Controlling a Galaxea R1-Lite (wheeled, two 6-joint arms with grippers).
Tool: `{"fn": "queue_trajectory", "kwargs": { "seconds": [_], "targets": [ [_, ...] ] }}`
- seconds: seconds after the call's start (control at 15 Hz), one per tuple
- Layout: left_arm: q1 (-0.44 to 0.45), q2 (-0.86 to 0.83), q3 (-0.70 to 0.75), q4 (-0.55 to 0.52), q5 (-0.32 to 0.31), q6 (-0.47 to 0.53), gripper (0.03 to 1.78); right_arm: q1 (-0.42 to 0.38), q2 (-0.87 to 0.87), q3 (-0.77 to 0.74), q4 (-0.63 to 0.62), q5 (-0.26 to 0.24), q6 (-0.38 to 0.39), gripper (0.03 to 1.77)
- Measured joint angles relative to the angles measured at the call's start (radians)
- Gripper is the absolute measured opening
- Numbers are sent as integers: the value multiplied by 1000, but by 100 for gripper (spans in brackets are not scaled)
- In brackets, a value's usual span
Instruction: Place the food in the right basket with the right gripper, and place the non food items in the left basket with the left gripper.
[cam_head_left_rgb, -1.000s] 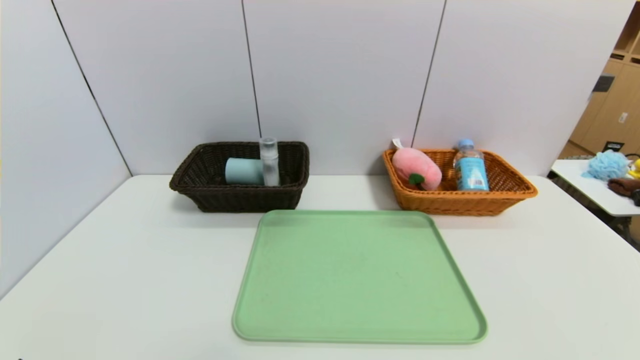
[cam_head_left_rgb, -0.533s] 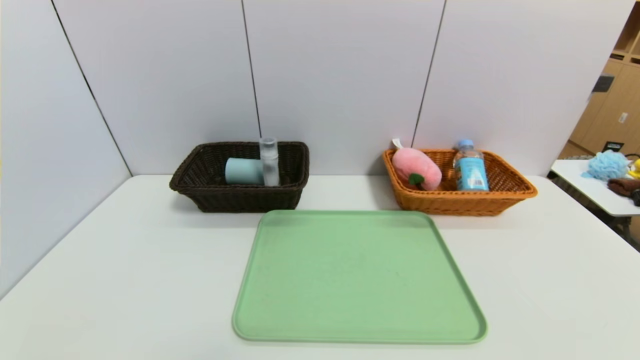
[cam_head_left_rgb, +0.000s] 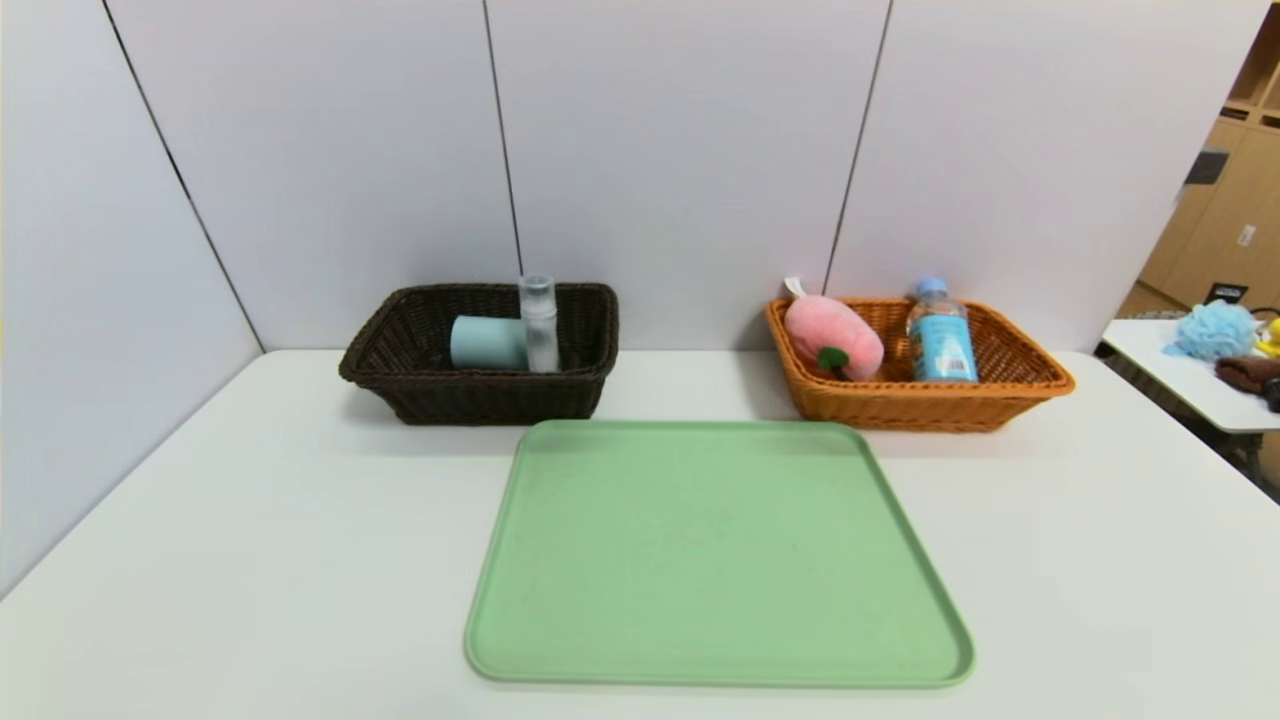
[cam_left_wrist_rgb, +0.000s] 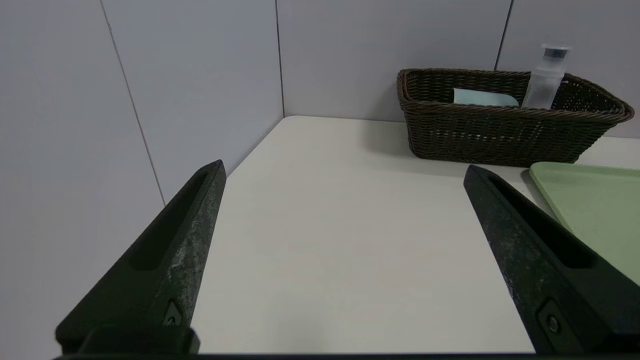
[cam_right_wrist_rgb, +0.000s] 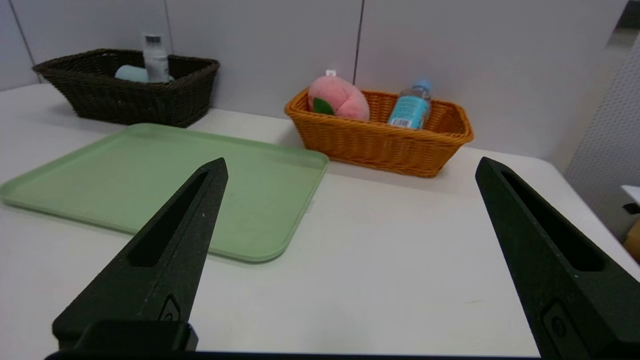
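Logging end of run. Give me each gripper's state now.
Left gripper: open, holding nothing, above the white table.
Right gripper: open, holding nothing, near the green tray.

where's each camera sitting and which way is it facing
Head view: high on the robot, looking forward and down at the table, green tray, dark basket and orange basket; no arms show.
Left wrist view: on the left arm, low over the table, facing the dark basket; the open left gripper frames it.
Right wrist view: on the right arm, facing the tray and both baskets; the open right gripper frames it.
Shared: all three show the dark basket and the tray.
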Motion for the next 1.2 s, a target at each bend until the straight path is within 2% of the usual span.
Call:
{"fn": "queue_trajectory", "kwargs": {
  "seconds": [0.27, 0.53, 0.73, 0.87, 1.0, 1.07, 1.2],
  "targets": [
    [0, -1, 8, -63, 0, 39, 169, 0, 0, 50, -156, -58, -62, 171],
    [0, 0, 72, -72, -3, 41, 169, 0, 0, 167, -161, -65, -116, 171],
    [0, 0, 111, -56, -22, 39, 169, 0, 0, 206, -107, -69, -136, 171],
    [0, 0, 117, -8, -90, 26, 169, 0, 0, 198, -41, -84, -137, 171],
    [-1, 0, 118, 61, -157, 18, 169, 0, 0, 188, 51, -125, -139, 171],
    [-1, 0, 118, 108, -175, 19, 169, 0, 0, 188, 78, -133, -136, 171],
    [-1, 0, 119, 132, -181, 1, 169, 0, 0, 185, 90, -135, -121, 171]
  ]
}}
